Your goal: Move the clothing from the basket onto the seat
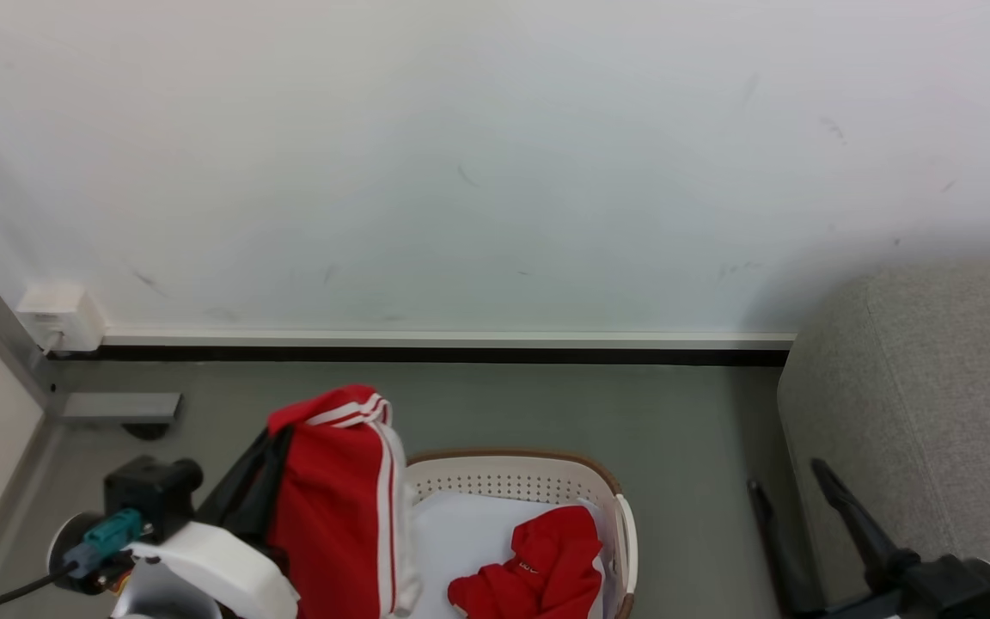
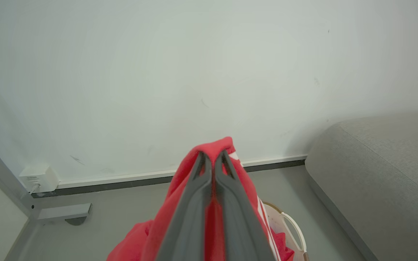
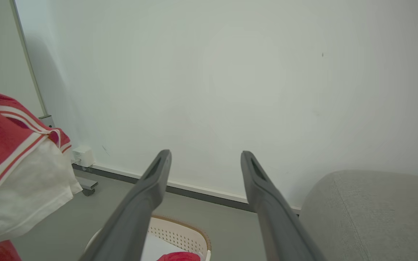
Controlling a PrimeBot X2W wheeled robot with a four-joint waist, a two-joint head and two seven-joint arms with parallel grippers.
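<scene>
Left gripper (image 2: 212, 156): fingers pressed together, clamped on striped red garment (image 1: 336, 499); cloth lifted, hanging at 9 o'clock side of basket (image 1: 512, 456)

Basket at 6 o'clock of head view, standing on floor (image 1: 684, 413)

Second red garment (image 1: 551, 563), small white logo, crumpled inside basket on white sheet (image 1: 461, 533), toward 3 o'clock wall

Right gripper (image 3: 205, 156): fingers spread apart, nothing between them; at 4 o'clock of head view, near seat (image 1: 933, 387)

Seat at 3 o'clock, apart from basket
</scene>
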